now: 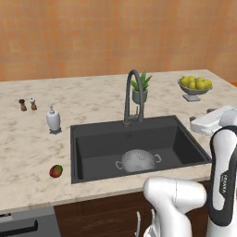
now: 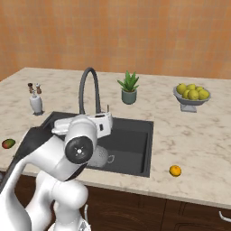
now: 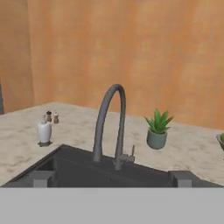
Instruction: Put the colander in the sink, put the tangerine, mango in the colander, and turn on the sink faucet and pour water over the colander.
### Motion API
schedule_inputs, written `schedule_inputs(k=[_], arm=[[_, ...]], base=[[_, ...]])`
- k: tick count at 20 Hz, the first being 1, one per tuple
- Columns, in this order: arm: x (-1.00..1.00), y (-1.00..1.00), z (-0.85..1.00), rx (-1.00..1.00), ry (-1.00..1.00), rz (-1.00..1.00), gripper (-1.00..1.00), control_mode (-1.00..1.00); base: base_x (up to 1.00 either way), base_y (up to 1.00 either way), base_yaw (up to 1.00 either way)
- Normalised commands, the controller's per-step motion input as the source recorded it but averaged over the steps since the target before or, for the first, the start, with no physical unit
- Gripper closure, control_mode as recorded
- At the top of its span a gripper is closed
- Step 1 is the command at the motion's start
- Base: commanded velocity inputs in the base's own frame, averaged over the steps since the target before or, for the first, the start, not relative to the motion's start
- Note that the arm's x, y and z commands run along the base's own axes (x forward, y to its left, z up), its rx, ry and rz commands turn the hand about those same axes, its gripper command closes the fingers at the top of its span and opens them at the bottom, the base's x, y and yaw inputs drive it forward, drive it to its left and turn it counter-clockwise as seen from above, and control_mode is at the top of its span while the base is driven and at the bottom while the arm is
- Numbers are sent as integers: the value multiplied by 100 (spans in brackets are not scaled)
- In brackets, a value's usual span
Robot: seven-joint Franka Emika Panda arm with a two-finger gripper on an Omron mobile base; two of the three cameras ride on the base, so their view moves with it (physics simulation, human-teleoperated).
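Note:
The colander [image 1: 138,160] stands upright on the floor of the sink [image 1: 92,148], near its front, with nothing in it. On the counter left of the sink lies the mango [image 1: 56,171]. The tangerine [image 2: 175,170] rests on the counter to the right of the sink [image 2: 135,135], near the front edge. Behind the basin rises the sink faucet [image 1: 132,95], no water running. My gripper [image 1: 202,115] hovers high up near the front middle of the sink, pointed at the back wall. In the hand view its fingertips [image 3: 41,178] stand wide apart, open and holding nothing, with the faucet [image 3: 109,127] ahead.
A potted plant [image 1: 140,88] stands just behind the faucet. A footed dish of yellow-green fruit [image 1: 195,85] sits at the back right. A soap dispenser [image 1: 53,119] and two small shakers [image 1: 28,104] stand left of the sink. My own arm hides part of the colander [image 2: 101,157].

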Motion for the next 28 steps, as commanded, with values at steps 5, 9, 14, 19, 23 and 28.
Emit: schedule_inputs(k=[5,9,14,19,23,28], arm=[[-40,97,90,-43,0,4,-100,-100],[-43,100,41,-27,1,2,-100,-100],[-31,100,21,-39,25,21,-100,-100],[-31,100,7,-28,28,27,-100,-100],[-26,95,-16,-10,22,27,-100,-100],[-16,49,-71,0,1,10,-100,-100]], base=[[0,0,0],[0,0,0],[0,0,0],[0,0,0],[0,0,0],[0,0,0]])
